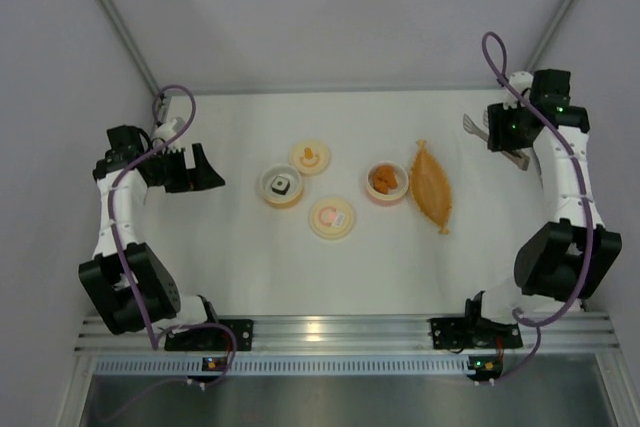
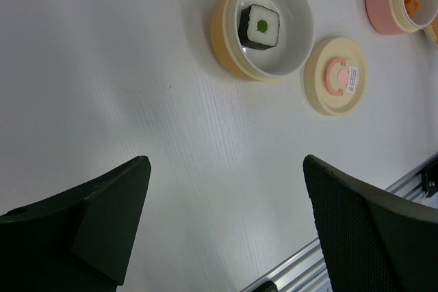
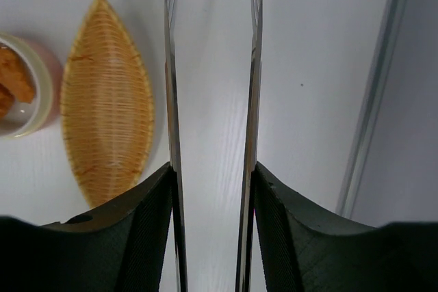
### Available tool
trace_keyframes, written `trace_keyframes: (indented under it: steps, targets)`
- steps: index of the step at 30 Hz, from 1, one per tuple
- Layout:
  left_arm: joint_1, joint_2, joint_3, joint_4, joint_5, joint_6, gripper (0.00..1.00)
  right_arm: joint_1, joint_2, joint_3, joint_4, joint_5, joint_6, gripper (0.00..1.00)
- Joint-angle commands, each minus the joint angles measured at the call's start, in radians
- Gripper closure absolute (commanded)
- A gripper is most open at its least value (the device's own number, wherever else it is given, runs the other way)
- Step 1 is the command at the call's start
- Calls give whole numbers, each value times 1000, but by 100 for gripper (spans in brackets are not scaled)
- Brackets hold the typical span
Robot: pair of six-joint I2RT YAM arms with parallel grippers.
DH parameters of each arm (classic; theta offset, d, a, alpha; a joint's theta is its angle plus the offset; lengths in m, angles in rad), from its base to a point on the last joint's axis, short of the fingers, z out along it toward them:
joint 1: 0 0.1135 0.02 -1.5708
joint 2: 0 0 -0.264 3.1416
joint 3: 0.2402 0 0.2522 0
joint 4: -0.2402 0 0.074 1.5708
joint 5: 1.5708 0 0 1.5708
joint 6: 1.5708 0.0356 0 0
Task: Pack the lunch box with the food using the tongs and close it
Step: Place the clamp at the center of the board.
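Observation:
The lunch box [image 1: 385, 183] is a small round pink-rimmed container in the middle of the table, with orange-brown food [image 1: 384, 179] inside it. Its cream lid [image 1: 331, 218] with a pink mark lies flat to the near left. A pointed orange woven dish [image 1: 433, 188] lies just right of the box and looks empty [image 3: 102, 100]. My right gripper [image 3: 212, 176] is part open on the silver tongs [image 3: 171, 66], one arm against each finger, tips apart, at the far right [image 1: 505, 132]. My left gripper [image 2: 226, 169] hangs open over bare table at the left [image 1: 205, 172].
A yellow-rimmed bowl [image 1: 282, 186] holding a sushi roll [image 2: 260, 27] stands left of centre. Its lid [image 1: 311, 157] with an orange mark lies behind it. A metal rail [image 1: 340, 332] runs along the near edge, and white walls close in the table.

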Motion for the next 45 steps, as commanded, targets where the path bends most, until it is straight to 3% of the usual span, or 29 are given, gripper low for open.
trace_keyframes:
  steps: [1, 11, 18, 32, 35, 42, 45]
  targets:
    - [7, 18, 56, -3, 4, 33, 2, -94, 55, 12, 34, 3, -68, 53]
    - [7, 38, 59, -3, 1, 37, 2, -146, 362, 148, 112, 51, -26, 53]
    - [7, 37, 56, 3, -16, 39, 2, -146, 473, 190, 152, 40, -21, 49]
    - [5, 61, 53, 17, 7, 24, 2, -146, 523, -11, 176, 77, -133, 36]
    - [4, 58, 53, 16, 5, 27, 2, -146, 529, -34, 189, 92, -139, 30]
    - [5, 46, 52, 3, -1, 36, 2, -144, 497, -32, 173, 62, -136, 2]
    - [7, 35, 55, 0, 1, 42, 2, -146, 473, 7, 137, 43, -139, 1]
